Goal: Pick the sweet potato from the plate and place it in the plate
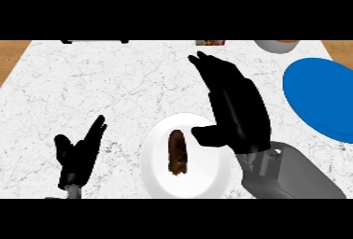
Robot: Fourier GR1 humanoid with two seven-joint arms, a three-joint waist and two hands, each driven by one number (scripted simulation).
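Note:
A brown sweet potato (178,152) lies lengthwise on a white plate (207,182) near the counter's front edge. My right hand (234,107) hovers just right of it, fingers straight and pointing away from me, thumb over the plate's right rim; it holds nothing. A blue plate (324,95) sits at the right, partly cut off by the view's edge. My left hand (79,151) rests open at the lower left, fingers up, apart from both plates.
The white marbled counter (103,84) stretches to the left and back. A grey bowl (276,45) stands at the back right, a small colourful packet (210,42) at the back middle, and a dark object (93,41) at the back left.

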